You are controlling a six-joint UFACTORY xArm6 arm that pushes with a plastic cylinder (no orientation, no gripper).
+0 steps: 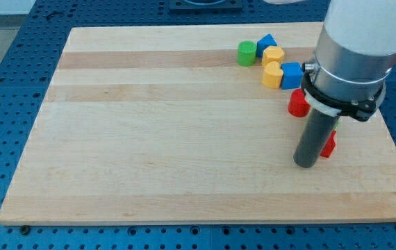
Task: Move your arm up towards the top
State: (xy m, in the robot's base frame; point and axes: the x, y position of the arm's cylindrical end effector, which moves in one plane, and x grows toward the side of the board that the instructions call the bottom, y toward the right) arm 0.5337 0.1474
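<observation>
My tip [306, 164] on wooden board [149, 139], beside red block [329, 144]; no claw.

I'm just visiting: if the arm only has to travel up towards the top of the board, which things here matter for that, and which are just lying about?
Part of the job:
- my tip, beside a red block
- the wooden board it slides on

Just lying about:
- green cylinder
- two blue blocks
- two yellow blocks
- another red block, partly hidden by the arm
</observation>
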